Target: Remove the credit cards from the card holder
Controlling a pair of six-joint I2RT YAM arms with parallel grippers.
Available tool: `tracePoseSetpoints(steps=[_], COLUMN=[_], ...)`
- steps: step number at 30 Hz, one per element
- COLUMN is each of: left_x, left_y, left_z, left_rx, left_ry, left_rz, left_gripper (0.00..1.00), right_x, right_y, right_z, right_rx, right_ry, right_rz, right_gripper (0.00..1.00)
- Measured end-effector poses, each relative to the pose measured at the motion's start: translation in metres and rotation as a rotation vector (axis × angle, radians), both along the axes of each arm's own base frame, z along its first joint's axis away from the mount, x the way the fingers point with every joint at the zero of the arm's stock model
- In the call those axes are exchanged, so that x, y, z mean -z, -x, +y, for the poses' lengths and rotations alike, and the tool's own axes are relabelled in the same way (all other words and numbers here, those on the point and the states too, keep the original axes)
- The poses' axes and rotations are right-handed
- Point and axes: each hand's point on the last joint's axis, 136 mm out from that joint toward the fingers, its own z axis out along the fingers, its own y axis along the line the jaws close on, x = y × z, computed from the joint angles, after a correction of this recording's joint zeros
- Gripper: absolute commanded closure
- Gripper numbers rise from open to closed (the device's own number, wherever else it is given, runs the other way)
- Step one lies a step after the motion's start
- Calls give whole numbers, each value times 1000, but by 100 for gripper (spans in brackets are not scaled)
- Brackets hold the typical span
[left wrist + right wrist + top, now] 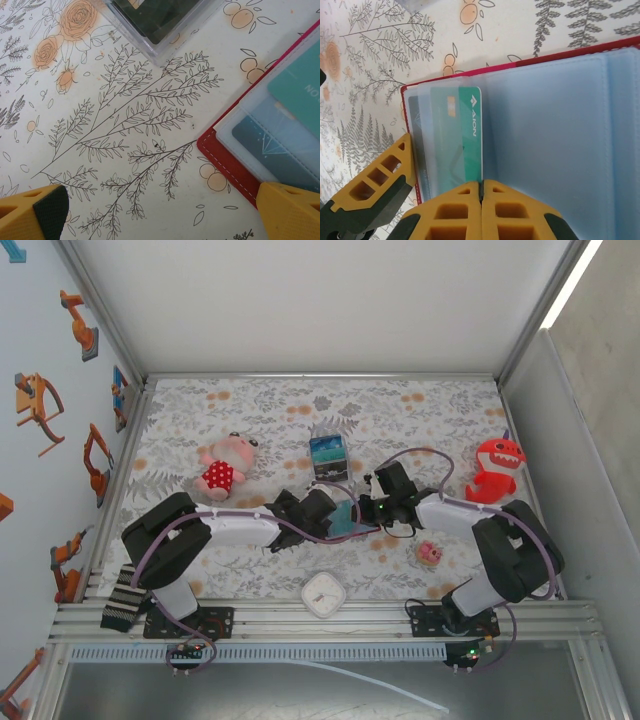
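Closest to us, the right gripper [481, 189] has its yellow fingers pressed together on the lower edge of a green card [465, 125] — we judge the card is pinched, but not yet free of its pocket. This card lies in the open card holder [545, 125], which rests flat in the middle of the table, between the two arms. At least one darker card [420, 145] sits in the pocket beside it, so most of the work is left. The left gripper [162, 202] stands wide, one finger over the holder's red edge, holding nothing. Around them — a flower-printed cloth [250, 410], a clear box [155, 25], a pink soft toy [225, 470], a red toy [495, 470], and pale walls [330, 300].
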Motion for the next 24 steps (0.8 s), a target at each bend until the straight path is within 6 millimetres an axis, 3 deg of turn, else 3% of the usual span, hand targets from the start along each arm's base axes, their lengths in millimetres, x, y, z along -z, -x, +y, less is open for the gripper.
tracePoseSetpoints(steps=[8, 16, 20, 24], left_x=[-20, -43, -35, -16], left_y=[0, -9, -14, -13], left_z=[-3, -32, -44, -42], left_rx=[12, 67, 83, 91], left_ry=[38, 101, 98, 51], left_rz=[-17, -50, -50, -28], left_gripper=[3, 3, 3, 3], right_x=[3, 3, 3, 3], right_y=[2, 1, 1, 2], right_z=[-4, -4, -4, -4], right_rx=[-2, -3, -3, -3], right_ry=[28, 27, 26, 25], right_rz=[2, 1, 1, 2], right_gripper=[100, 100, 100, 100])
